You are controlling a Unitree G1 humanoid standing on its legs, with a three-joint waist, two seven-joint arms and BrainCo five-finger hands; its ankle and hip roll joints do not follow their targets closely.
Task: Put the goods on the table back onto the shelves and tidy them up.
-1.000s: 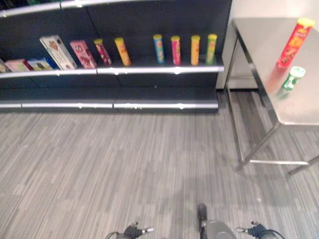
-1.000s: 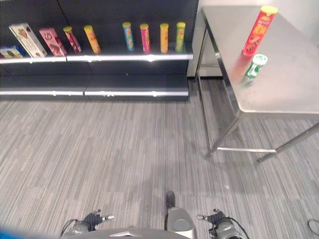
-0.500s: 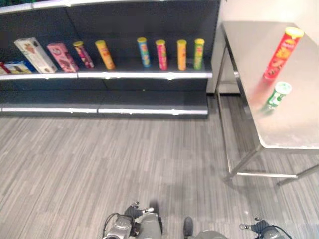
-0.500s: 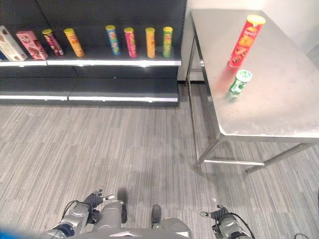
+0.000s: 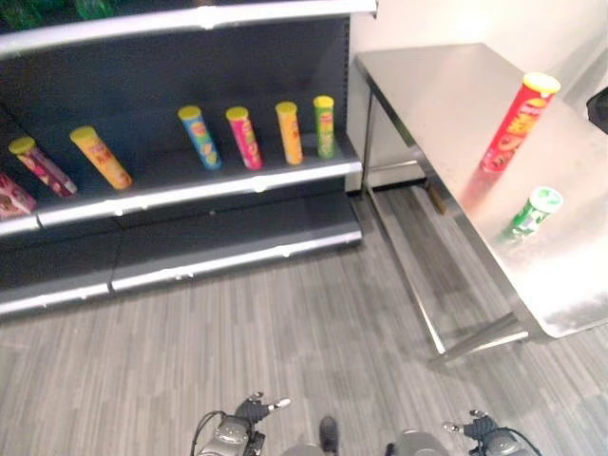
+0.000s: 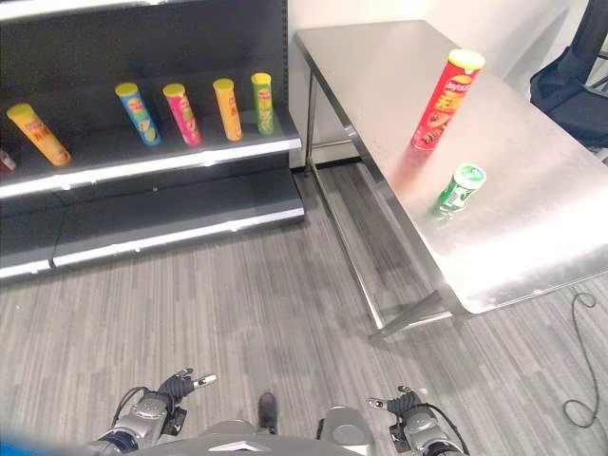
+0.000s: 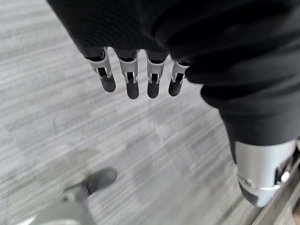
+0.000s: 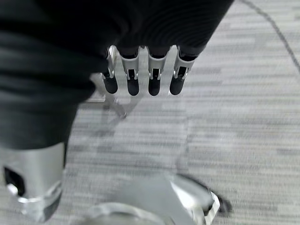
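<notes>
A tall red can (image 6: 443,100) stands upright on the steel table (image 6: 532,247) at the right. A short green can (image 6: 461,187) stands just in front of it, nearer the table's front edge. My left hand (image 6: 171,394) hangs low over the floor, far from the table; in the left wrist view its fingers (image 7: 132,84) are straight and hold nothing. My right hand (image 6: 408,413) hangs the same way, and in the right wrist view its fingers (image 8: 132,82) are straight and empty.
The dark shelf unit (image 5: 209,185) stands at the back left; its middle board carries several upright tubes, among them a blue tube (image 5: 199,138) and a green tube (image 5: 325,126). Grey striped floor lies between me and both. Table legs (image 6: 347,247) stand beside the shelf's end.
The camera has turned: the shelf slid left and the table now shows more fully at the right. Both hands still hang open at my sides; the cans have not moved.
</notes>
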